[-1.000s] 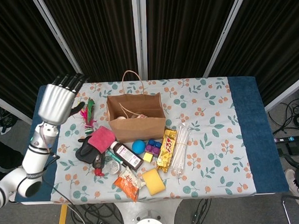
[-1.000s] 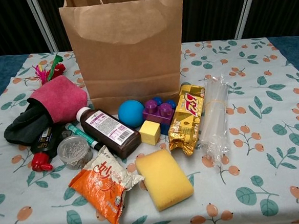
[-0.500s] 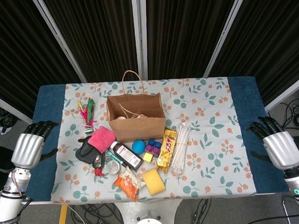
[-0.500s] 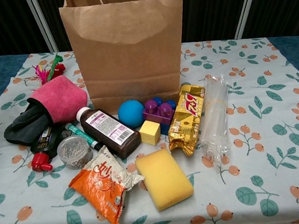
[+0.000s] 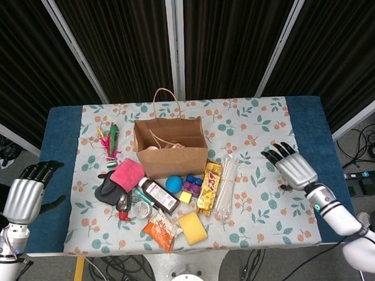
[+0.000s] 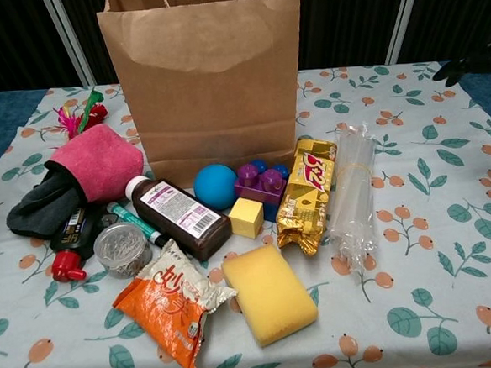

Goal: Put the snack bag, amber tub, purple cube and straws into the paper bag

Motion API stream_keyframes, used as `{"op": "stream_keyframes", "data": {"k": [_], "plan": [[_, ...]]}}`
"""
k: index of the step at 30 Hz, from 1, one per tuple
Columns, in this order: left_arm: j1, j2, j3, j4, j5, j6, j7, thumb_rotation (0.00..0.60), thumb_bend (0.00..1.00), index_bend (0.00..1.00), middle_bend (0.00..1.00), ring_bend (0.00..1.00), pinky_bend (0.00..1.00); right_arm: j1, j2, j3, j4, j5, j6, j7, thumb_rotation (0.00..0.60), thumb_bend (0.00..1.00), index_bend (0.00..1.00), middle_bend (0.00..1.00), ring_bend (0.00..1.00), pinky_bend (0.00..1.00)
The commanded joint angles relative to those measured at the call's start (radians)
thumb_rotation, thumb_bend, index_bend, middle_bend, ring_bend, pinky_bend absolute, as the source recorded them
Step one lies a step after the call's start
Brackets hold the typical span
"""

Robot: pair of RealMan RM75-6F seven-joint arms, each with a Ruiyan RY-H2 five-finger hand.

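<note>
Left robot hand hangs off the table's left edge, beyond the blue border, fingers apart and holding nothing; the chest view does not show it at all. On the table, the leftmost things form a crowded heap: a feathered toy, a pink cloth lying over a dark bundle whose make cannot be told, and a small red-tipped black item half hidden beneath them. Just right of these sit a round clear tub of metal bits and a brown bottle; which of them is the amber tub is hard to say. In front, near the table's near edge, lies the orange snack bag, with a yellow sponge beside it. Behind stands the paper bag, upright and open, its top cut off in the chest view. From above something pale shows inside it, but too dimly to name. Against its base rest a blue ball, a small yellow block and the purple cube, which partly hides another blue piece. Next comes a gold wrapped bar, then the straws in a clear sleeve, touching the bar. Right robot hand hovers over the table's right part, well apart from the straws, fingers spread and empty; only dark fingertips reach into the chest view's right edge.
</note>
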Motion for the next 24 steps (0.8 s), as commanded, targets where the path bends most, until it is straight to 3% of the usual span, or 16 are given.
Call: {"op": "stream_keyframes", "data": {"k": [1, 17, 24], "plan": [[0.005, 0.001, -0.008, 0.008, -0.003, -0.002, -0.011, 0.600, 0.15, 0.30, 0.36, 0.27, 0.30, 0.077, -0.065, 0.018, 0.028, 0.070, -0.074, -0.052, 0.600, 0.06, 0.01, 0.09, 0.00, 0.00], [0.013, -0.003, -0.038, 0.058, -0.021, -0.048, -0.057, 0.600, 0.15, 0.30, 0.36, 0.26, 0.30, 0.241, -0.195, 0.023, 0.086, 0.206, -0.219, -0.049, 0.600, 0.24, 0.00, 0.09, 0.00, 0.00], [0.016, -0.006, -0.048, 0.076, -0.024, -0.059, -0.072, 0.600, 0.15, 0.30, 0.36, 0.26, 0.30, 0.302, -0.230, 0.007, 0.112, 0.268, -0.268, -0.081, 0.600, 0.26, 0.00, 0.09, 0.00, 0.00]]}}
